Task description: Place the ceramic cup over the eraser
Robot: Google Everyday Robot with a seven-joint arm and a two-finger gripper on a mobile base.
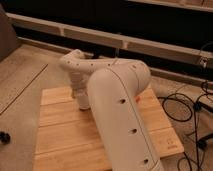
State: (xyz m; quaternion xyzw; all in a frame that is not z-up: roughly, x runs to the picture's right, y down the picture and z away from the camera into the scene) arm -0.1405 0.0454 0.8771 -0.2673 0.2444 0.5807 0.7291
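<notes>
My white arm reaches over the wooden table [65, 135] from the lower right. Its wrist bends down and the gripper [83, 103] points straight down at the table's back left part, well above the surface. A pale rounded shape at the gripper's lower end may be the ceramic cup, but I cannot tell it apart from the gripper. The eraser is hidden. The arm's large link [120, 115] covers the middle and right of the table.
A small orange spot [136, 100] shows at the arm's right edge. Black cables [180, 107] lie on the floor to the right. A dark wheel [4, 136] sits at the left edge. A low ledge [100, 37] runs behind the table.
</notes>
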